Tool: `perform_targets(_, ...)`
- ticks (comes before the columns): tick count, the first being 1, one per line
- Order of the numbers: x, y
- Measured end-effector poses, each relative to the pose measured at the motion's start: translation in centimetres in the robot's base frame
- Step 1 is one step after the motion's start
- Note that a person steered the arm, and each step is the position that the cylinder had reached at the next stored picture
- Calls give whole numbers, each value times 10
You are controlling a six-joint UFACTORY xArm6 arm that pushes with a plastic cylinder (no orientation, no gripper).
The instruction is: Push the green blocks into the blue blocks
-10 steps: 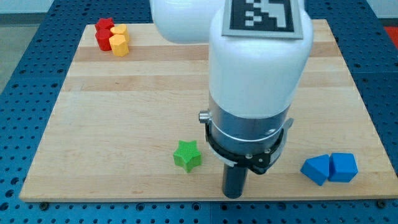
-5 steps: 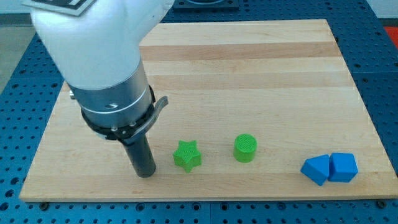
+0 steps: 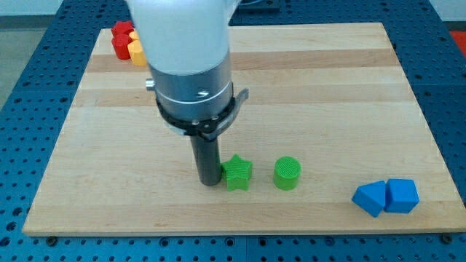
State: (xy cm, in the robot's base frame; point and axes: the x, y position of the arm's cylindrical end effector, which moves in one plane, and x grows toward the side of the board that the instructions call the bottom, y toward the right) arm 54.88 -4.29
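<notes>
My tip [image 3: 210,182] rests on the board, touching the left side of the green star block [image 3: 237,174]. The green cylinder block [image 3: 287,173] stands just to the star's right, a small gap between them. Two blue blocks sit together near the view's bottom right: a blue wedge-like block [image 3: 370,198] and a blue cube [image 3: 402,195]. The green blocks are well left of the blue ones.
Two red blocks [image 3: 121,38] and two yellow blocks [image 3: 136,49] sit together at the board's top left, partly hidden by the arm. The wooden board [image 3: 364,109] lies on a blue perforated table. The arm's white and grey body [image 3: 191,65] covers the board's upper middle.
My tip has moved right and reached the green star, which has slid right toward the green cylinder. The arm now covers the upper middle instead of the left.
</notes>
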Motion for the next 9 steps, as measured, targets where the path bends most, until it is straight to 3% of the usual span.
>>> perform_targets(6,0,112)
perform_targets(9,0,142)
